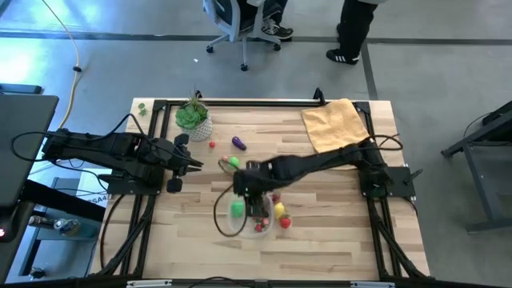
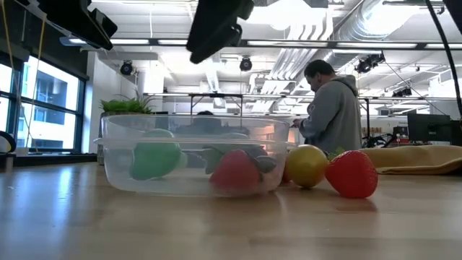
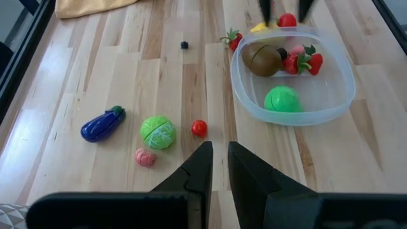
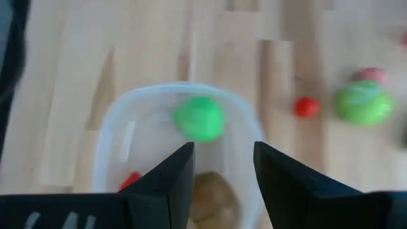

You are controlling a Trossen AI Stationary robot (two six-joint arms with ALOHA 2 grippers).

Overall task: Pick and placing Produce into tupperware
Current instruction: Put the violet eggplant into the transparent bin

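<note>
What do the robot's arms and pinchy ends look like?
Both arms are dark, almost black, built of jointed segments with black cables running along them. The left end effector has two flat dark fingers tapering to narrow tips. The right end effector has the same two dark, wedge-shaped fingers. No coloured markings show.

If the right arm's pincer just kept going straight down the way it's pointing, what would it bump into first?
Most likely the tupperware: the right pincer hangs open over it, aimed between the green ball and the brown kiwi. Depth is hard to judge, so the kiwi might come first.
</note>
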